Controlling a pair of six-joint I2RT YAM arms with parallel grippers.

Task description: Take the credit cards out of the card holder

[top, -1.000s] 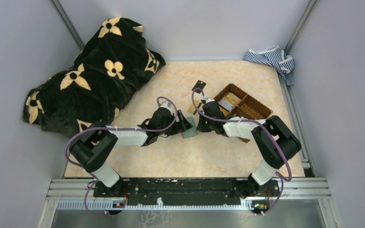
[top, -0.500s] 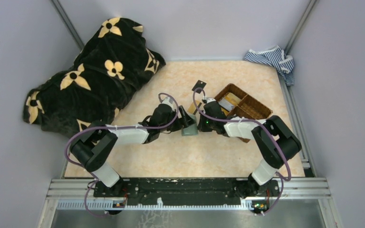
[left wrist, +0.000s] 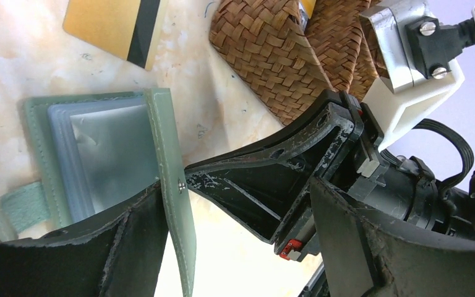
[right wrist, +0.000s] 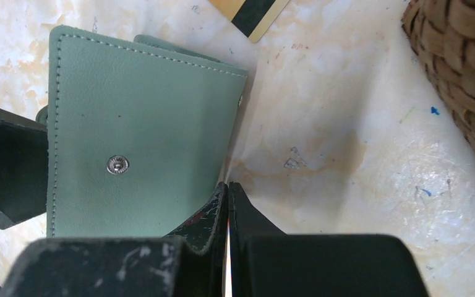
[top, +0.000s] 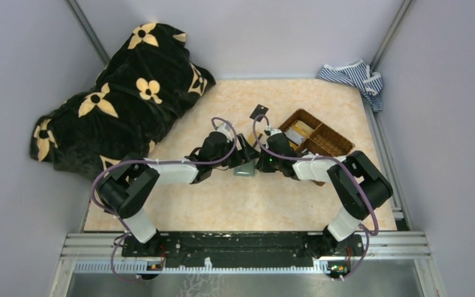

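Nearest us, on the marbled peach tabletop (top: 222, 204), the small sage-green bifold card holder (right wrist: 136, 124) lies open, with one flap standing upright. The left gripper (left wrist: 236, 198) is spread wide. One of its fingers is just beside the flap's inner side, and the other is past the right gripper (right wrist: 227, 192). The right gripper's fingers are pressed together, their tips touching the flap's edge. Inside the card holder, we see the thin pale clear plastic card sleeves.

Just beyond the card holder lies a flat gold card (left wrist: 108, 25) with a dark stripe. Beyond the card holder and to its right stands a brown woven divided basket (left wrist: 266, 55). Farther behind the card holder we see a small loose black card (top: 258, 111). Well beyond it to the left is a heaped black blanket (top: 124, 93) with yellow flower shapes. Far to its right is a crumpled blue-and-white striped cloth (top: 352, 75).
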